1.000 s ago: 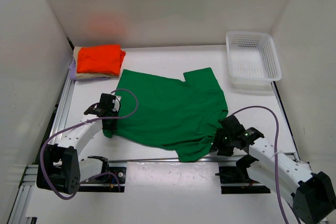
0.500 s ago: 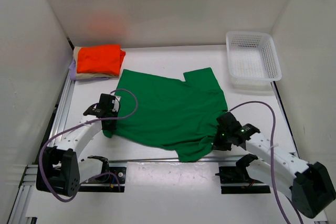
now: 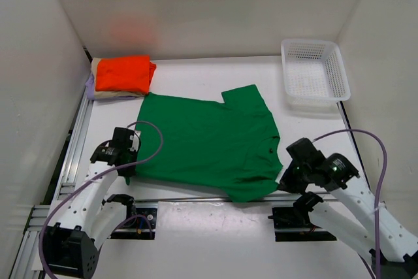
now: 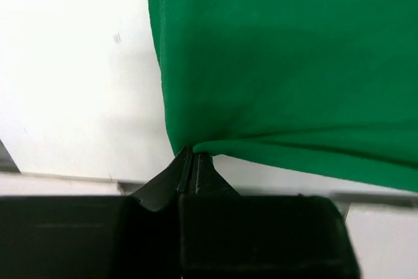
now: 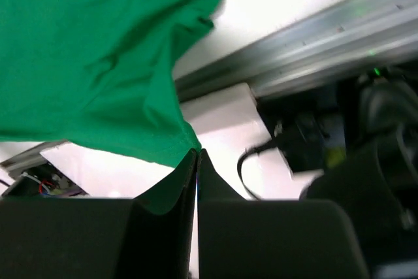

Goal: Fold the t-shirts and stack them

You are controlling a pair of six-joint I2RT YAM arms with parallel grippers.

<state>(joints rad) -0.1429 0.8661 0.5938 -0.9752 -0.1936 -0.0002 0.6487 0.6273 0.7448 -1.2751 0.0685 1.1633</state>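
Both clamped on the green t-shirt (image 3: 209,142), left gripper (image 4: 194,159) and right gripper (image 5: 196,156) have lifted its near edge.

Bright, even lighting; right wrist view slightly blurred.

We note a white plastic mesh basket (image 3: 309,42) standing at the far right corner of the white table (image 3: 196,73), close to the right wall. We record an aluminium rail (image 3: 196,198) along the table's near edge, and white wall panels (image 3: 196,4) enclosing the far side and both flanks.
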